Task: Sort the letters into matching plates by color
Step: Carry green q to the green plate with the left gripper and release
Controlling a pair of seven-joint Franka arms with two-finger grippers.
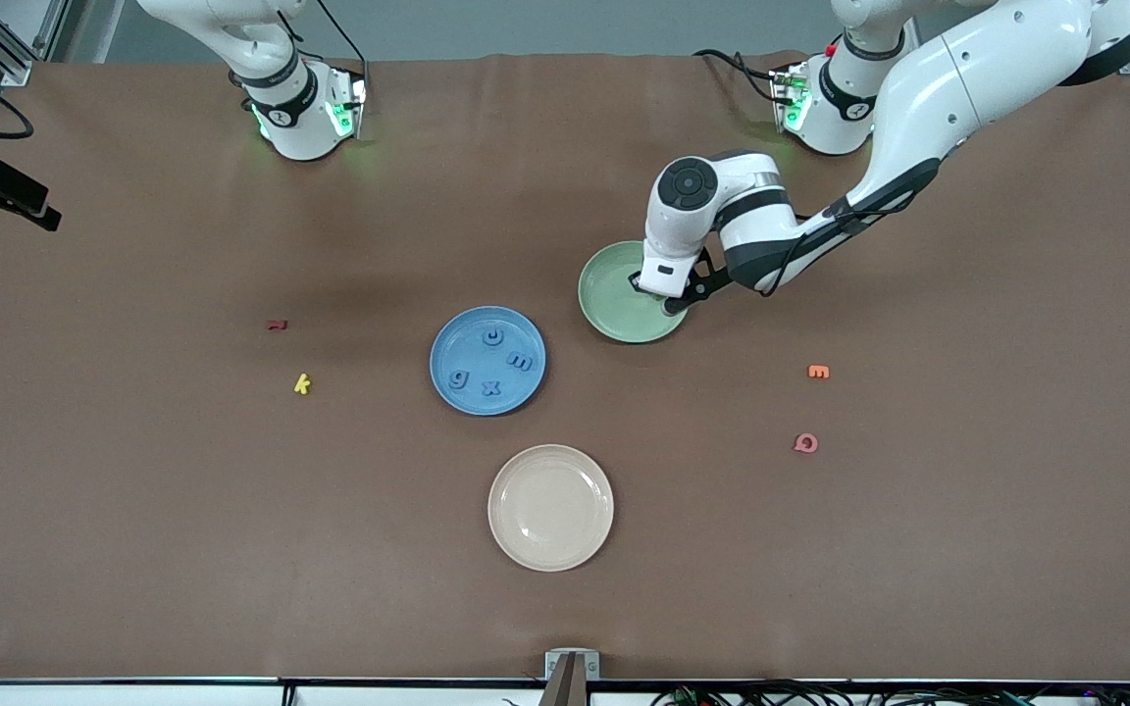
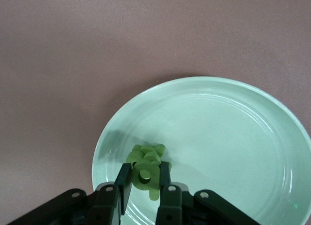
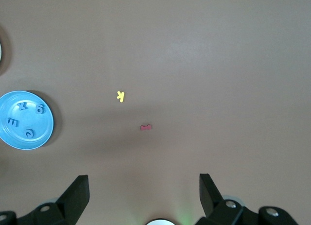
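Observation:
My left gripper is low over the pale green plate, near its edge toward the left arm's end. In the left wrist view its fingers are shut on a green letter, just above the green plate. Other green letters lie in a small pile in the plate beside it. The blue plate holds several blue letters. My right gripper is open and empty, high over the table at the right arm's end, and is at the left edge of the front view.
An empty cream plate lies nearer the camera than the blue plate. A red letter and a yellow k lie toward the right arm's end. An orange letter and a pink letter lie toward the left arm's end.

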